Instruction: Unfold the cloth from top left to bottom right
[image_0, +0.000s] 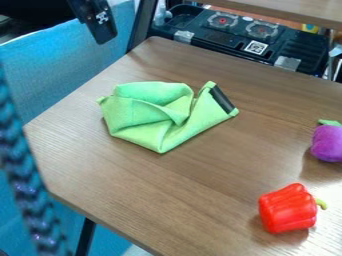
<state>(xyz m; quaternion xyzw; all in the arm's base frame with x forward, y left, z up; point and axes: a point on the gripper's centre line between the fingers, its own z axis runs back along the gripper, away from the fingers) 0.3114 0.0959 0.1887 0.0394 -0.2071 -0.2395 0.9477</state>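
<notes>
A wood-grained counter (180, 185) stands before a black toolbox-like case (247, 37). The gripper (97, 22) hangs at the upper left, empty; how far it is open, I cannot tell. Apart from it, lower and rightward in view, the crumpled green cloth (150, 115) lies on the counter.

Soft matt cloth (137, 117); glossy plastic-looking red pepper (287, 209).
</notes>
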